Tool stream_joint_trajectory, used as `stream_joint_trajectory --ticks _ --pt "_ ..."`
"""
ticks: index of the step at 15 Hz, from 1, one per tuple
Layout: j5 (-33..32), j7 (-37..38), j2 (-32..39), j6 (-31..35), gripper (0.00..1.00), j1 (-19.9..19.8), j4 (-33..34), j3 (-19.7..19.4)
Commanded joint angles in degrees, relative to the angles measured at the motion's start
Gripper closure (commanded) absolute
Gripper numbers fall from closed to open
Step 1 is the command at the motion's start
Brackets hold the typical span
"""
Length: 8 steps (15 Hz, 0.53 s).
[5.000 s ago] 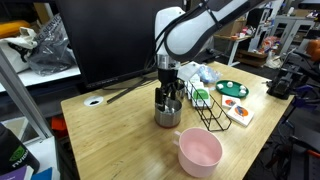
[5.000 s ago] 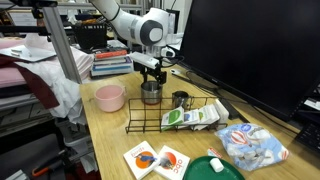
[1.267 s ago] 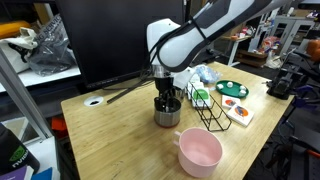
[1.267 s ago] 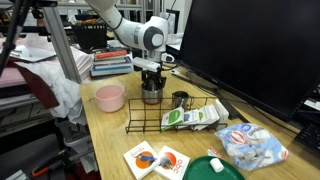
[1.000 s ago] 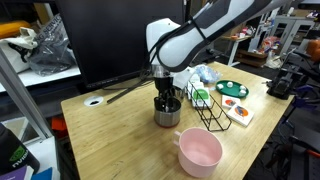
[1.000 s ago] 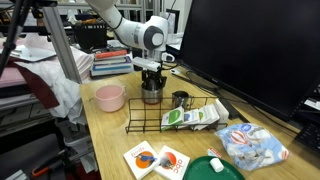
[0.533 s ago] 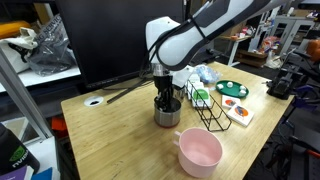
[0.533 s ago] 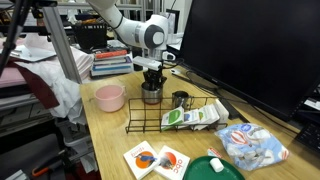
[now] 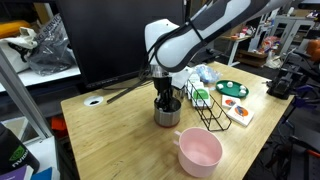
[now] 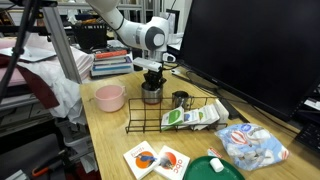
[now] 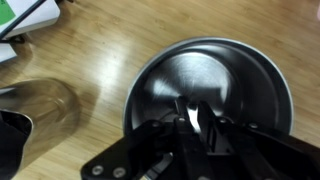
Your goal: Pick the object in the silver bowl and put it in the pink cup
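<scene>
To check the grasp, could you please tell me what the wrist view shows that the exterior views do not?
Only the wrist view shows the inside of the silver bowl, with the end effector part open over its shiny bottom. Only the exterior views show the whole of the pink cup and the wire rack. Both show the end effector reaching down into the silver bowl.

The arm [image 9: 190, 38] is glossy white, built of thick rounded shells that swell at every joint, with thin dark bands where one shell meets the next. In an exterior view, a round grey cap [image 10: 155, 38] closes the side of the last white joint. Under that joint sits the claw [image 10: 151, 88], black all over and blocky. The wrist view shows its flat matt-black body and two narrow dark fingers [image 11: 208, 122].
</scene>
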Motion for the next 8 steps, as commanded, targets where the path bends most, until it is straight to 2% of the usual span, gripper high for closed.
stream_joint_trajectory --ticks 1,3,8 --pt "-0.9 0.2 0.9 -2.4 0.54 0.7 2.3 -0.6" --pt "-0.8 0.2 0.9 -2.4 0.47 0.7 2.3 -0.6" --pt "-0.6 0.1 1.1 -3.0 0.13 0.6 3.0 -0.5"
